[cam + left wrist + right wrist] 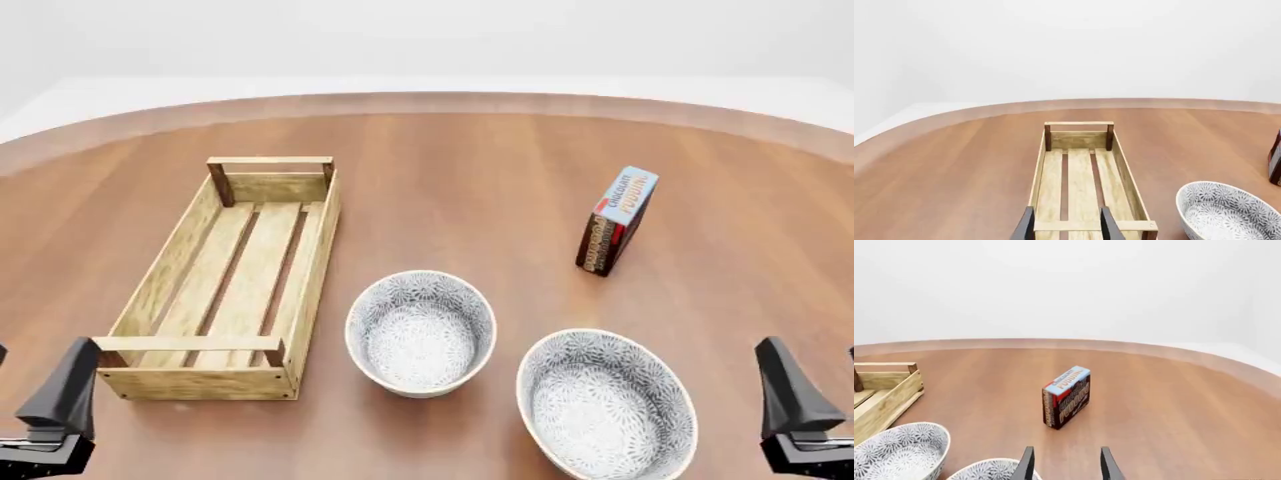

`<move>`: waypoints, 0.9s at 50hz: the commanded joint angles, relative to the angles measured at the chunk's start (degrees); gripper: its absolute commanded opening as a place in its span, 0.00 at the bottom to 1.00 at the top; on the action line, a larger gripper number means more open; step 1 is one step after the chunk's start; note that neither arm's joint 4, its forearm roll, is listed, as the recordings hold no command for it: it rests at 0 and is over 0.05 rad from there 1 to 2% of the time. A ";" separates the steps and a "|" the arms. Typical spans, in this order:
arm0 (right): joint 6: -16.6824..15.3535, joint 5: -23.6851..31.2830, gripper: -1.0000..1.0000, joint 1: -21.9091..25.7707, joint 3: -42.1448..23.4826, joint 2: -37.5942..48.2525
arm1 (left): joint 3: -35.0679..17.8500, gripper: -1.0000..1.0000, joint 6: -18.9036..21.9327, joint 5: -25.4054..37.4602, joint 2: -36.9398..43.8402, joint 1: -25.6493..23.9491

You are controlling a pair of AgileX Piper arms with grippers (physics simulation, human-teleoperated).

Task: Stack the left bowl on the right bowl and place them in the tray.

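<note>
Two bowls, a tray and a small box share the round brown table [467, 170], with an arm at each near corner of the front view. Farthest left, the left gripper [51, 425] sits low by the table's near edge, close to the tray's near left corner and touching nothing; its wrist view shows two dark fingertips [1026, 225] with a gap between them and only the tray's near rail beyond, so the jaws stand apart and hold nothing. The tray [310, 270], a long slatted wooden crate with darker corner posts and a raised rail at each end, lies on the left half of the table, its length running away from the arms and leaning slightly rightward at the far end; nothing lies in it. Just beside its right wall, near the near end, stands the left bowl [420, 332], white with a grey flower pattern, upright and apart from the tray. The right bowl [607, 405], of the same pattern, stands nearer the arms and to the right, close to the left bowl, though whether their rims touch I cannot tell. Farther back and well apart from both bowls, the box [618, 220], blue-topped with red and dark sides, stands upright. At the far right the right gripper [794, 420] waits low beside the right bowl, clear of it; its wrist view shows the fingertips [1026, 464] parted over bare table, so these jaws too are apart and hold nothing.
</note>
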 commanded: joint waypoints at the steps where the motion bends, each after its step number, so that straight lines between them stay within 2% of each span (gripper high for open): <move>1: -0.30 0.49 1.00 -1.24 -0.90 0.46 | -0.15 1.00 0.00 -0.06 0.25 0.00; 4: -0.47 -0.73 1.00 -1.87 -0.92 2.91 | -0.15 1.00 0.00 -0.06 0.25 0.00; 8: -1.60 1.19 1.00 -0.85 -2.68 2.91 | -0.15 1.00 0.00 -0.06 0.25 0.00; 10: -2.60 2.20 1.00 0.86 -4.74 4.75 | -0.15 1.00 0.00 -0.06 0.25 0.00; 12: -1.25 2.39 1.00 4.40 -7.19 7.98 | -0.15 1.00 0.00 -0.06 0.25 0.00; 14: -1.31 2.87 1.00 5.99 -9.00 9.71 | -0.15 1.00 0.00 -0.06 0.25 0.00; 16: -1.51 0.92 1.00 8.00 -11.36 18.11 | -0.15 1.00 0.00 -0.06 0.25 0.00; 18: -1.55 1.70 1.00 9.29 -14.26 20.77 | -0.15 1.00 0.00 -0.06 0.25 0.00; 19: -3.62 1.89 1.00 10.34 -16.17 23.34 | -0.15 1.00 0.00 -0.06 0.25 0.00; 23: -5.91 2.21 1.00 15.12 -21.45 31.07 | -0.15 1.00 0.00 -0.06 0.25 0.00; 24: -7.13 2.41 1.00 15.18 -22.98 33.79 | -0.15 1.00 0.00 -0.06 0.25 0.00; 27: -8.13 2.62 1.00 15.48 -24.86 36.09 | -0.15 1.00 0.00 -0.06 0.25 0.00; 30: -8.07 3.55 1.00 15.23 -28.23 39.76 | -0.15 1.00 0.00 -0.06 0.25 0.00; 32: -5.93 4.43 1.00 15.45 -30.61 43.03 | -0.15 1.00 0.00 -0.06 0.25 0.00; 36: -4.28 5.17 1.00 17.76 -33.16 46.93 | -0.15 1.00 0.00 -0.06 0.25 0.00; 40: -4.13 5.63 1.00 19.98 -36.62 54.76 | -0.15 1.00 0.00 -0.06 0.25 0.00; 45: -1.89 6.18 1.00 24.23 -39.95 62.08 | -0.15 1.00 0.00 -0.06 0.25 0.00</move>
